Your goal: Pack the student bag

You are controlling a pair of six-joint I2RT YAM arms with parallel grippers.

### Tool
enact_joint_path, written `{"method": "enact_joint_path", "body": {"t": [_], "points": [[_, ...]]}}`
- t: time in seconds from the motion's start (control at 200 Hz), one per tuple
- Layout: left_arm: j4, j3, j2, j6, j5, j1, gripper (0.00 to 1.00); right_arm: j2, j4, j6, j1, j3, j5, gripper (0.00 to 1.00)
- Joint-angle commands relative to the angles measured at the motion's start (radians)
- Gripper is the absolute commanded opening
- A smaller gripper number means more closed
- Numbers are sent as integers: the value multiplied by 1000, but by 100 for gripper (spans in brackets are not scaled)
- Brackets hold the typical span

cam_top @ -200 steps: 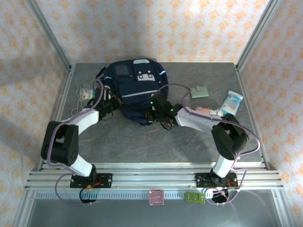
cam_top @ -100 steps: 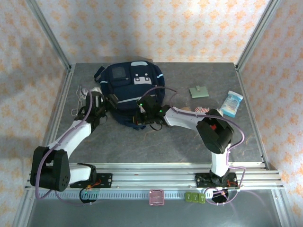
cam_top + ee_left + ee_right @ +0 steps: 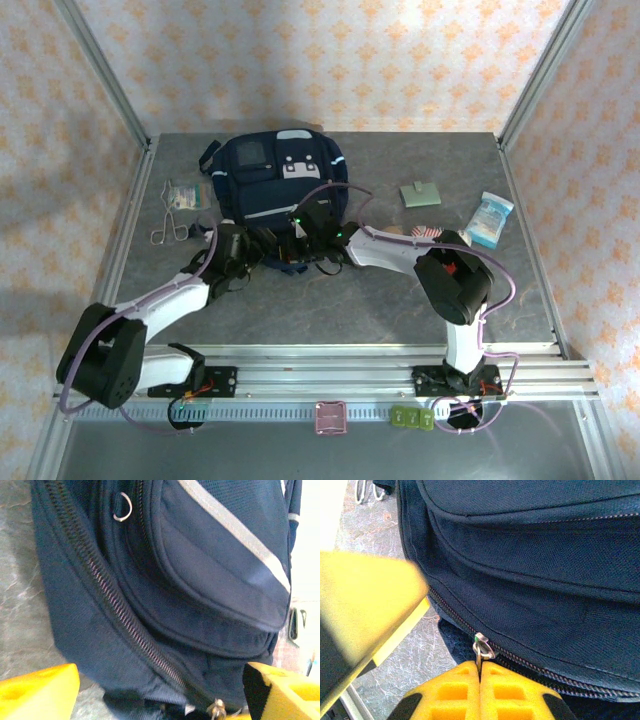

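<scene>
**Right hand pins the zip pull while the left hand opens around the bag's corner**

The student bag [image 3: 285,175] lies flat on the desk [image 3: 330,300], toward the far side and a little left of centre, front patches facing up. Both arms reach in to its near edge, where the main zip runs.

The right hand [image 3: 480,672] has its two yellow fingers pressed together on the small metal zip pull [image 3: 481,647], pinching it just off the fabric. That grip looks meant for drawing the slider along the zip track [image 3: 125,615] so the main compartment opens for packing.

The left hand [image 3: 160,692] has its fingers well apart, one on each side of the bag's near corner, and clamps nothing. It is probably placed there to take hold of the fabric and brace the bag, since a soft bag would otherwise slide along with the pull.

The tissue pack [image 3: 490,218] and the green card [image 3: 420,192] lie well apart from the bag on the right, not yet packed.
</scene>
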Motion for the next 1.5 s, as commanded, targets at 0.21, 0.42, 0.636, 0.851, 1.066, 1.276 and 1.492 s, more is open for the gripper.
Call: {"method": "enact_joint_path", "body": {"t": [0.21,0.42,0.636,0.851,1.066,1.276,1.492], "points": [[132,95,227,-35,-11,-8,41,-10,3,-22,0,-10,9,0],[141,61,204,-11,14,-2,0,-52,-99,-37,-26,-56,88,0],[118,-17,85,15,34,40,0,-133,-147,-54,-139,-186,198,0],[58,-61,-33,51,44,96,0,-115,-156,-63,-266,-194,311,0],[19,-68,-84,75,53,112,0,-8,-89,-66,-344,-96,387,0],[-6,-78,-109,85,61,123,0,98,-35,-42,-433,33,450,0],[1,-97,-117,86,74,125,0,212,-12,-11,-489,204,429,0]]}}
